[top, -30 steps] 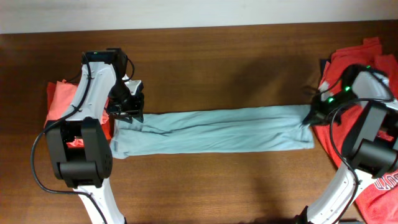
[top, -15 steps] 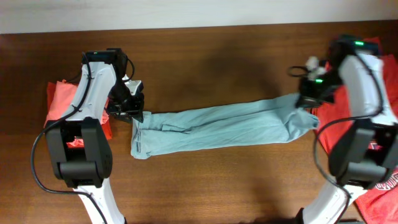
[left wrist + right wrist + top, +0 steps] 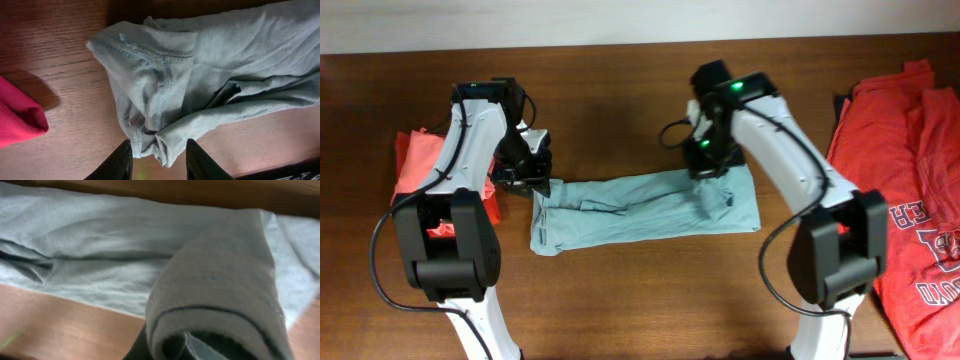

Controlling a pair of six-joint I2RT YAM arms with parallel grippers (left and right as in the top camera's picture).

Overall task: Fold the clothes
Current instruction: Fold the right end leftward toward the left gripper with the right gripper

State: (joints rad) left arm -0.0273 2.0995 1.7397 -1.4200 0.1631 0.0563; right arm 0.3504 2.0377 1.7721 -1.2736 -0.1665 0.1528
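The pale grey-blue T-shirt (image 3: 640, 212) of the clothes lies as a long strip across the middle of the table. My left gripper (image 3: 530, 185) sits at its upper left corner. In the left wrist view the bunched hem of this shirt (image 3: 165, 100) lies below the two open, empty dark fingers (image 3: 122, 162) of the left gripper (image 3: 157, 161). My right gripper (image 3: 708, 166) is shut on the shirt's right end, doubled back over the strip. In the right wrist view that end (image 3: 215, 295) drapes in a roll over the gripper, and only one dark finger (image 3: 136, 349) shows.
Red and orange shirts (image 3: 905, 140) are heaped at the table's right edge, one with white lettering (image 3: 925, 290). A folded salmon-pink shirt (image 3: 418, 165) lies under the left arm, also visible as a red fold (image 3: 17, 117). Bare wood (image 3: 650, 310) runs along the front.
The right gripper has carried the shirt's right end from the far right edge to the middle, doubling the strip. The shirt's lower left edge slid right. The left arm stayed put.
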